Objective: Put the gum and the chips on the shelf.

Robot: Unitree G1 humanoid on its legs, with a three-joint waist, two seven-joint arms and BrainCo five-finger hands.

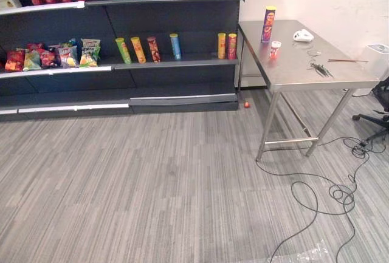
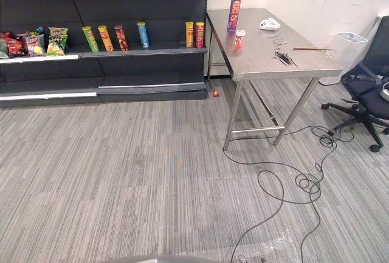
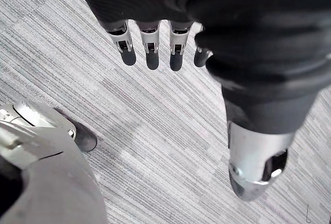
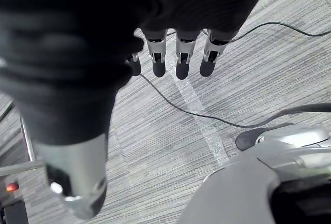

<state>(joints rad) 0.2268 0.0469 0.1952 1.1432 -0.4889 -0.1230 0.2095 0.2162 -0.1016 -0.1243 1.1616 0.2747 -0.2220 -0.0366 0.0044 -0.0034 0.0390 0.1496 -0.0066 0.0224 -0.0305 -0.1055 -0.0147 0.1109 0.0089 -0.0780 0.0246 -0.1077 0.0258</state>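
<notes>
On table, end nearest shelf: chips can stands upright, gum tub just beside it. Left wrist: my left hand, fingers straight, empty. Right wrist: right hand same. Both likely light, stiff, slick; wrap mid-body.

The table is smooth brushed metal with a dull sheen, mirroring the glossy chips can on it; the floor is matt striped carpet; the shelf looks dark and matt

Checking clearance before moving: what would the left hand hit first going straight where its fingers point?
Probably the grey carpet; the left hand hangs open with nothing visible between.
</notes>
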